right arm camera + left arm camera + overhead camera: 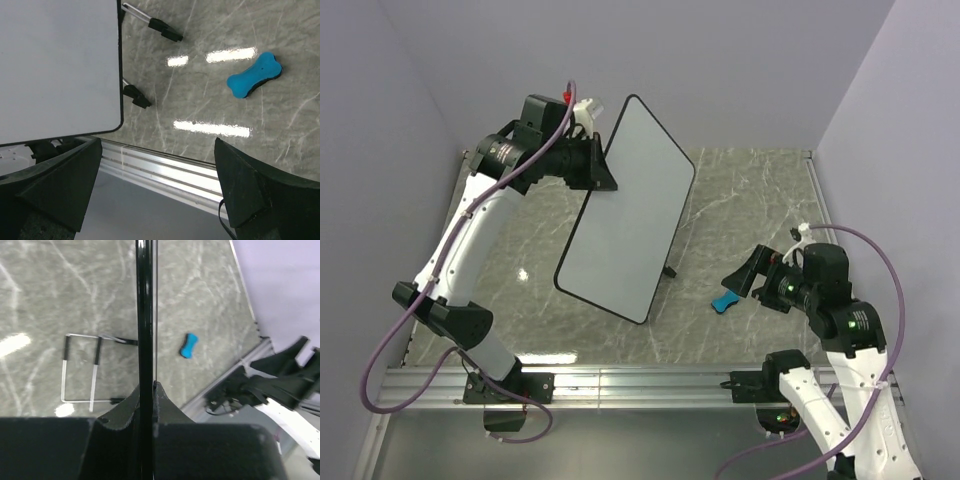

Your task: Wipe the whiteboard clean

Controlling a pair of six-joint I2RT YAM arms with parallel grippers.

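Note:
The whiteboard (pixel 630 210) is a white board with a thin black frame, held tilted above the table. Its face shows no marks in the top view or in the right wrist view (pixel 55 65). My left gripper (pixel 604 176) is shut on the board's far left edge. In the left wrist view the frame (pixel 145 315) runs edge-on between my left gripper's (pixel 148 390) jaws. The wire stand legs (pixel 80 370) rest on the table under the board. A small blue eraser (pixel 725 301) lies on the table. My right gripper (pixel 745 275) is open and empty just right of it.
The marble tabletop (pixel 750 200) is walled at the back and both sides. An aluminium rail (pixel 640 380) runs along the near edge and also shows in the right wrist view (pixel 165 170). One stand foot (pixel 670 271) rests on the table left of the eraser (pixel 254 75).

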